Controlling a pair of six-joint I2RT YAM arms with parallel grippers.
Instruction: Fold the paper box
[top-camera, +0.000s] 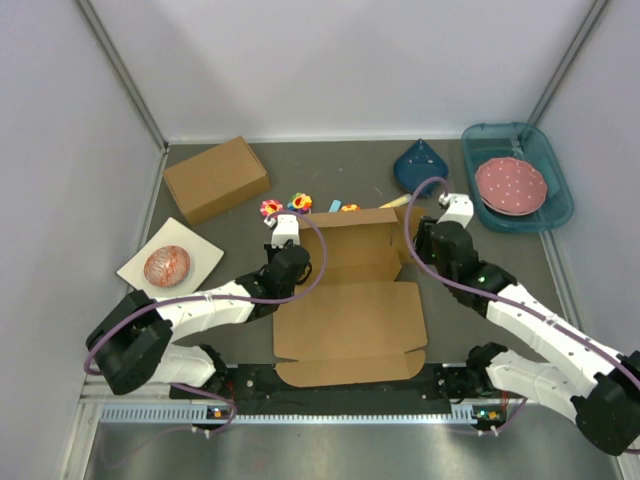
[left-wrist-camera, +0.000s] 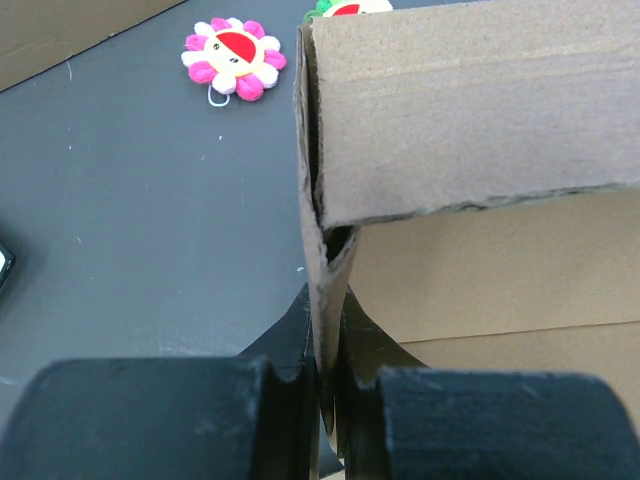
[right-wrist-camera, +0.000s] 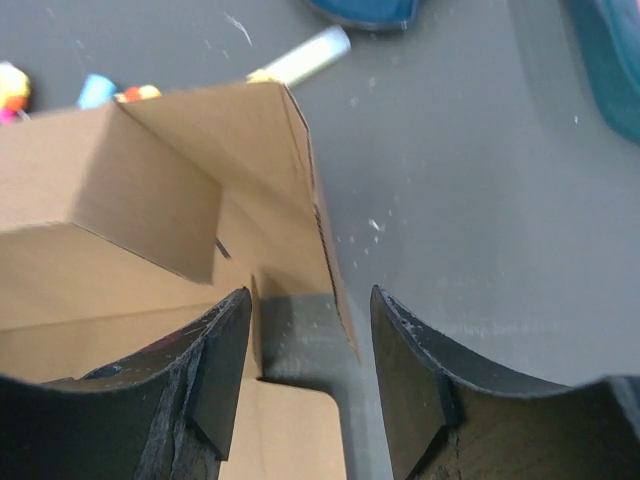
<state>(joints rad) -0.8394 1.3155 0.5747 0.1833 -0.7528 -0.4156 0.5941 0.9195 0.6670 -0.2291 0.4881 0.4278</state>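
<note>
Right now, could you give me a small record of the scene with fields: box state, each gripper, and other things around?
paper box: partly folded; rear and side walls raised, front panel lying flat
left gripper: shut on the box's left wall
right gripper: open, astride the right wall
behind box: flower toys, closed brown box
far right: pink plate in teal tray

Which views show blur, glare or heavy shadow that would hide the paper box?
Top external: even diffuse light, no glare, paper box sharp. Left wrist: left gripper dark and soft up close, cardboard edge crisp. Right wrist: right gripper slightly blurred, mild shadow inside the raised corner.
</note>
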